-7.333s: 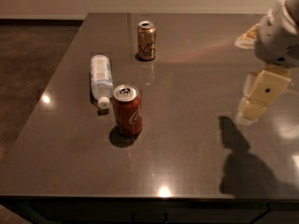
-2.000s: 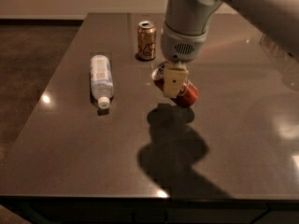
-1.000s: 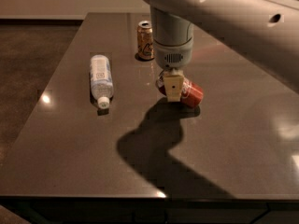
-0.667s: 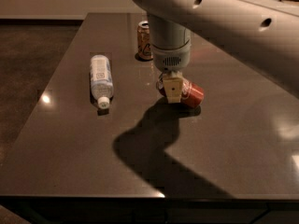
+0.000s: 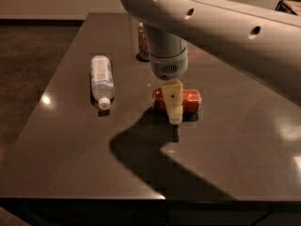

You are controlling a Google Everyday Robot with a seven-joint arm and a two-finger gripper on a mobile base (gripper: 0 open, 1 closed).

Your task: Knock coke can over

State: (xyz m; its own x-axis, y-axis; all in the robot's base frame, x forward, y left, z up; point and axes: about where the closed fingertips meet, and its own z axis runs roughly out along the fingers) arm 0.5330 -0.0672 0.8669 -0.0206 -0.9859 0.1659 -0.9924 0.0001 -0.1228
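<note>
The red coke can lies on its side on the dark table, near the middle, its length running left to right. My gripper hangs straight down from the large white arm, in front of the can's left half and partly covering it. Only one cream-coloured finger shows, its tip just above the table at the can's near side.
A clear plastic bottle with a white label lies on its side to the left. A gold-brown can stands upright behind the arm, mostly hidden by it. The arm casts a broad shadow over the table's front.
The coke can, upright 7 s ago, now lies flat. Over the last second it has settled level, and the arm has shifted a little toward the camera.
</note>
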